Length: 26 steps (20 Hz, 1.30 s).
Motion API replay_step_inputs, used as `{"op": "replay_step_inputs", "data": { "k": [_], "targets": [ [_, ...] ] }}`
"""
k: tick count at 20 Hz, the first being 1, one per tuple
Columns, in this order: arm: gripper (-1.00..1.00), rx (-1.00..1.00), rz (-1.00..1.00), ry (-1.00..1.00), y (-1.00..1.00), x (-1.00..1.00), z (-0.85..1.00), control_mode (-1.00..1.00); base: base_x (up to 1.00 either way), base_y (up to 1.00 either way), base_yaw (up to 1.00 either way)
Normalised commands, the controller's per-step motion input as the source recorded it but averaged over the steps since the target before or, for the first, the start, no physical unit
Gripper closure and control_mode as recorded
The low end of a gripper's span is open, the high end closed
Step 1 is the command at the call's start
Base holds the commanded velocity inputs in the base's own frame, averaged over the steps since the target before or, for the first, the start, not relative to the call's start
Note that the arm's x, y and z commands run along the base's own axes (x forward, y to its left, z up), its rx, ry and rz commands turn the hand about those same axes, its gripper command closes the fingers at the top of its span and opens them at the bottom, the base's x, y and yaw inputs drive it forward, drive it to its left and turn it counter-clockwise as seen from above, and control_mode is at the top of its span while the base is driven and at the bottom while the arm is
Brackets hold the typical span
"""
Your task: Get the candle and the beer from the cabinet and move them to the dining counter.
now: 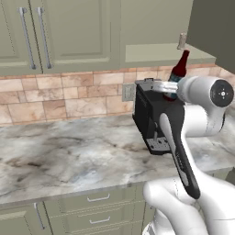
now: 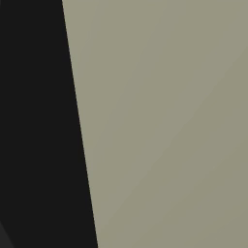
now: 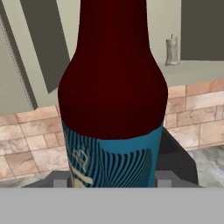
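Gripping the beer [image 3: 113,87] — end effector [image 1: 170,88] near the cabinet [image 1: 158,51].

Left base view over the worktop [image 1: 69,151]; hand view close on the beer [image 3: 113,100].

We can read no words, numbers or brand names anywhere. The beer [image 3: 113,87] carries a blue label [image 3: 111,162] with thin dark curved stripes and a pale outlined emblem at its lower left, but we cannot make out any lettering on it.
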Motion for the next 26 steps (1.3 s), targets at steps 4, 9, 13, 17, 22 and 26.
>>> {"op": "replay_step_inputs", "data": {
  "k": [4, 9, 13, 17, 22, 26],
  "targets": [
    [1.0, 0.0, 0.0, 0.0, 0.04, -0.03, -0.04, -1.0, 0.0, 0.0, 0.0],
    [1.0, 0.0, 0.0, 0.0, 0.0, 0.0, 0.0, -1.0, 0.0, 0.0, 0.0],
    [1.0, 0.0, 0.0, 0.0, 0.0, 0.0, 0.0, -1.0, 0.0, 0.0, 0.0],
    [1.0, 0.0, 0.0, 0.0, 0.0, 0.0, 0.0, -1.0, 0.0, 0.0, 0.0],
    [1.0, 0.0, 0.0, 0.0, 0.0, 0.0, 0.0, -1.0, 0.0, 0.0, 0.0],
    [1.0, 0.0, 0.0, 0.0, 0.0, -0.03, 0.0, -1.0, 0.0, 0.0, 0.0]
  ]
}}
